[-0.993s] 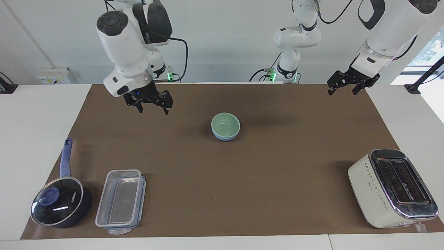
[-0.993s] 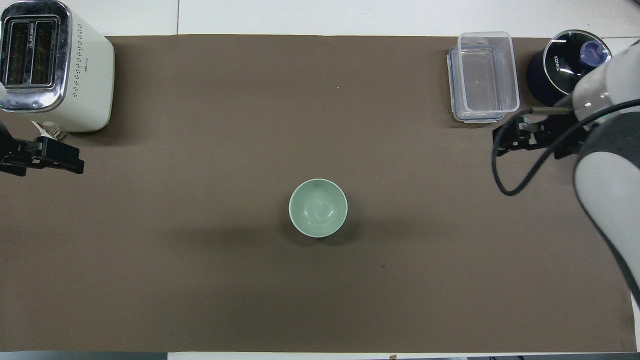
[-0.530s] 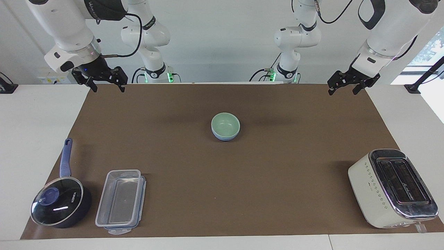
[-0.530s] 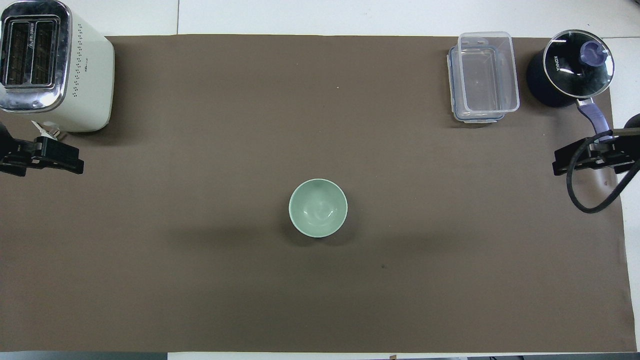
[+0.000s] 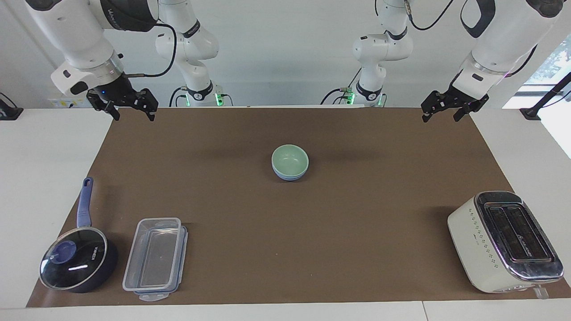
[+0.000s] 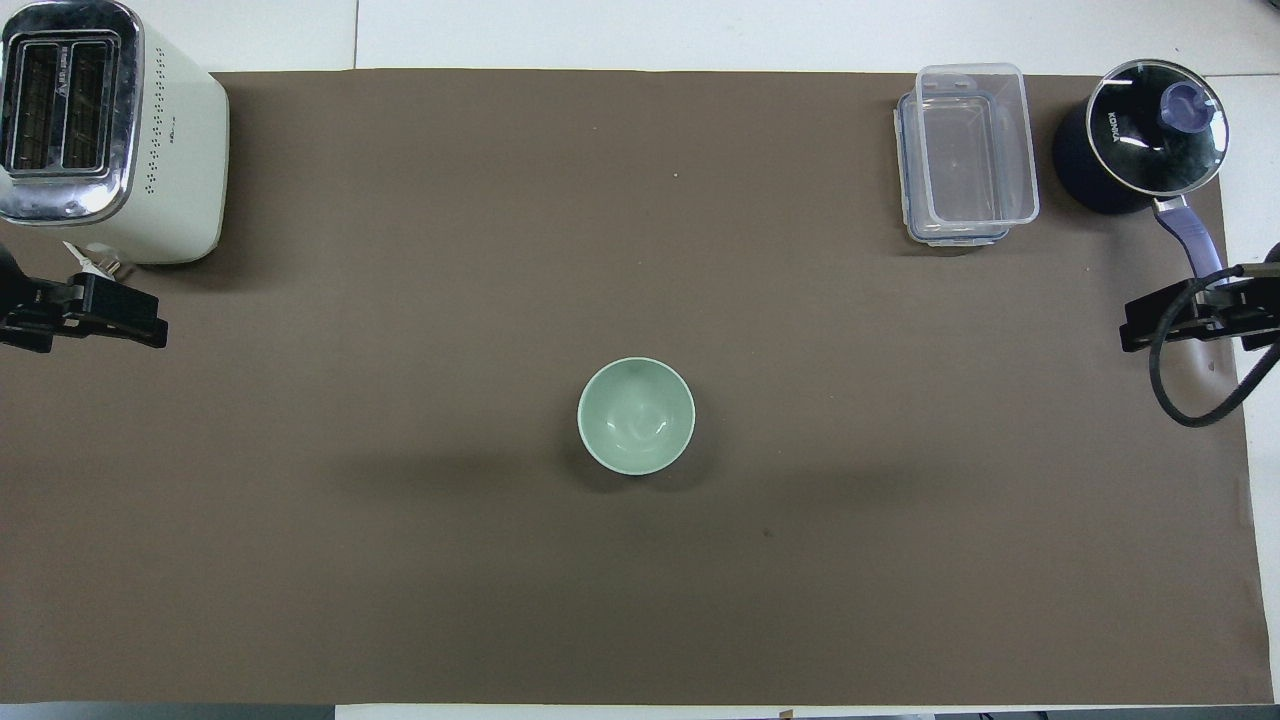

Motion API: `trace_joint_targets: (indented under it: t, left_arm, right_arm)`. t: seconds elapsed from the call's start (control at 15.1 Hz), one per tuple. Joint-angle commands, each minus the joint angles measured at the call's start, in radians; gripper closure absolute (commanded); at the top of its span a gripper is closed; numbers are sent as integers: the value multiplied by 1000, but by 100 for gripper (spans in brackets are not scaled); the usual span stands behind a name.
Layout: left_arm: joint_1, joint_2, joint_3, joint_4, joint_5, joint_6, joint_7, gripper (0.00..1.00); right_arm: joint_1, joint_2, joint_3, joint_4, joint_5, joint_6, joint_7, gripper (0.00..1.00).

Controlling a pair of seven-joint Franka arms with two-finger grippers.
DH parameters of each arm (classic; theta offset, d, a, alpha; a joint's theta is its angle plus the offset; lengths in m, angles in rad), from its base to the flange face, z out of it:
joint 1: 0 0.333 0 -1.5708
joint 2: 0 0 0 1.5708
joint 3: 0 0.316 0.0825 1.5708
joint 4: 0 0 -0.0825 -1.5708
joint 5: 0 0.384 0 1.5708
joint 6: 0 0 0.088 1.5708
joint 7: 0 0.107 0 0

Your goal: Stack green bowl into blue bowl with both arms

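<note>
Stacking stage, judged complete. The green bowl (image 5: 290, 158) sits nested in the blue bowl (image 5: 289, 174), of which only a thin rim shows beneath it in the facing view (from overhead the green bowl (image 6: 636, 415) hides it entirely). The pair rests mid-mat, between the two grippers and well apart from each. The right gripper (image 5: 130, 112) hangs above the mat's corner at the right arm's end, fingers apart and holding nothing; the saucepan (image 5: 79, 263) and the clear container (image 5: 155, 258) lie below it in the facing view, farther from the robots. The left gripper (image 5: 441, 113) hangs above the corner at the left arm's end, fingers likewise spread and empty, with the toaster (image 5: 504, 240) farther out on the same end. Neither gripper touches a bowl. The step in hand appears to be parking both arms; the next move calls for no further grasp, only holding clear of the stack.
</note>
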Motion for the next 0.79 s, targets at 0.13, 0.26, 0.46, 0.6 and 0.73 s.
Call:
trace_joint_targets:
  t: [0.13, 0.26, 0.46, 0.6, 0.73]
  left_arm:
    - [2, -12, -10, -10, 19, -1, 3, 0]
    - [8, -12, -10, -10, 19, 4, 0, 0]
    - [10, -12, -10, -10, 19, 4, 0, 0]
    - [10, -12, -10, -10, 19, 4, 0, 0]
    - [9, -12, -10, -9, 19, 4, 0, 0]
  right_arm:
    - [-39, -14, 9, -4, 1, 13, -30, 0]
    - [-39, -14, 9, -4, -2, 12, -47, 0]
    - [-42, -14, 7, -3, -11, 7, -48, 0]
    - [-46, -14, 7, 2, -14, 6, -48, 0]
    - [-56, -15, 7, -4, -14, 15, -48, 0]
